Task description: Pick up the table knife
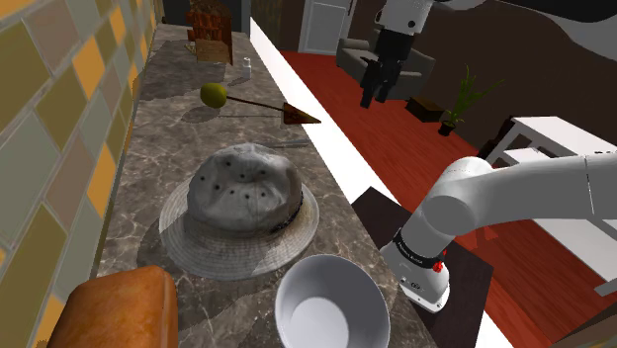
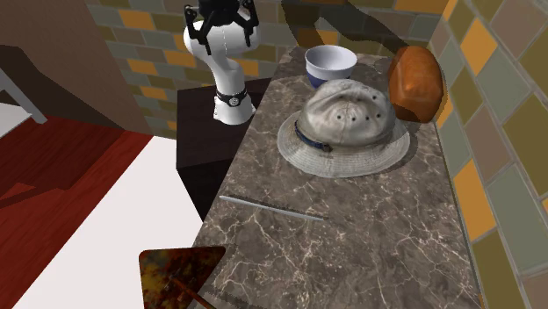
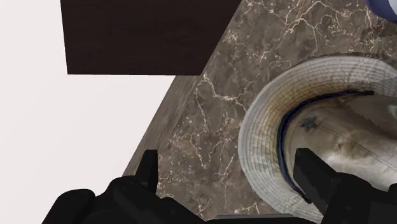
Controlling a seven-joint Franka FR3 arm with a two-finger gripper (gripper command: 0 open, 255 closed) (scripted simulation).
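Marbled tabletop (image 2: pixel 369 237) is set against a tiled wall (image 2: pixel 505 132). A slim grey table knife (image 2: pixel 272 208) is laid flat close to the tabletop's free long edge, apart from the brim of a grey hat (image 2: pixel 347 123). A white bowl (image 2: pixel 330 63) and a brown loaf (image 2: pixel 415 83) are placed beyond the hat. The end effector (image 3: pixel 226 156) is held high over that edge beside the hat brim, fingers spread apart, nothing gripped.

The table knife (image 2: pixel 272 208) lies on the counter (image 2: pixel 378 250) near the hat (image 2: pixel 347 118).
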